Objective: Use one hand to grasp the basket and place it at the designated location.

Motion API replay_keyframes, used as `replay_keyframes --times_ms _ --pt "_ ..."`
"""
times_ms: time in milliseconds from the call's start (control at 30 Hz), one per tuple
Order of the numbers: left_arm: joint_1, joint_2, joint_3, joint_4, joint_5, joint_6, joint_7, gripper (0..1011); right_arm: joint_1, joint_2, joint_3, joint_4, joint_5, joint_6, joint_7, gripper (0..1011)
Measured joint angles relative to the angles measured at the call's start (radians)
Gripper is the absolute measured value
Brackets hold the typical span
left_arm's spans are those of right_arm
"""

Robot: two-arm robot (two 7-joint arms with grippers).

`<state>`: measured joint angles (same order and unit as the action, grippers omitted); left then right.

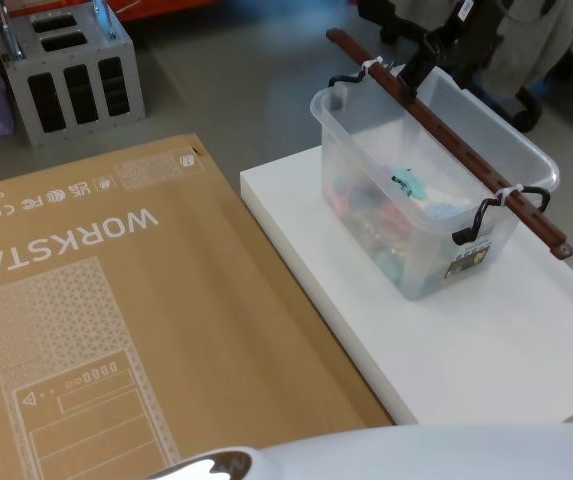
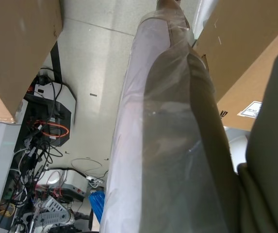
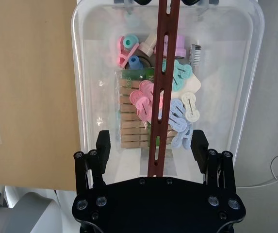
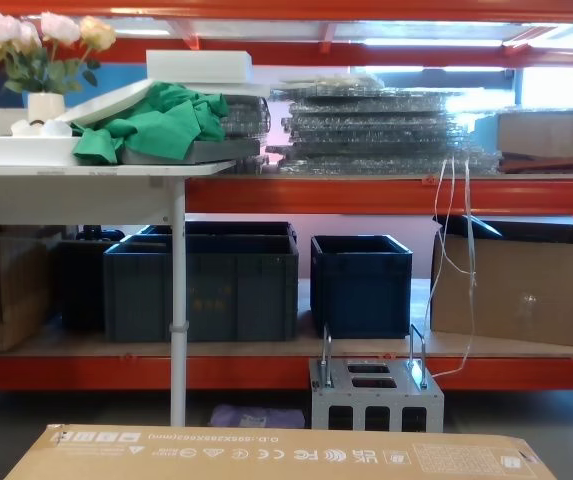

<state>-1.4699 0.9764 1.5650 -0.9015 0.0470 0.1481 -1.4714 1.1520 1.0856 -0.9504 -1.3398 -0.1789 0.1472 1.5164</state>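
Straddling the bar handle (image 3: 163, 73) of the basket (image 3: 79, 87), right gripper (image 3: 151, 141) jaws spread. Bar's long axis runs straight out between them. Left arm idle beside the cardboard box (image 2: 17, 48).

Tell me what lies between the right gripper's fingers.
The handle of the basket runs through the gap of the open right gripper, touching neither finger, in the right wrist view. Under it lie clothes pegs in the basket.

Basket (image 1: 366, 150): looked like translucent plastic, smooth and glossy.
Handle (image 1: 444, 135): looked reddish-brown and matt.
Desk (image 1: 506, 340): was white, smooth, matt.
Cardboard box (image 1: 196, 330): was brown, matt, printed.
Right gripper (image 3: 151, 141): was black, matt.
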Motion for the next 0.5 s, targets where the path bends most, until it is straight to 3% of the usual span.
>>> replay_keyframes --times_ms 500 --pt "0.0 0.0 0.0 0.0 0.0 0.0 0.0 0 0.0 0.0 0.0 0.0 0.0 0.0 0.0 1002"
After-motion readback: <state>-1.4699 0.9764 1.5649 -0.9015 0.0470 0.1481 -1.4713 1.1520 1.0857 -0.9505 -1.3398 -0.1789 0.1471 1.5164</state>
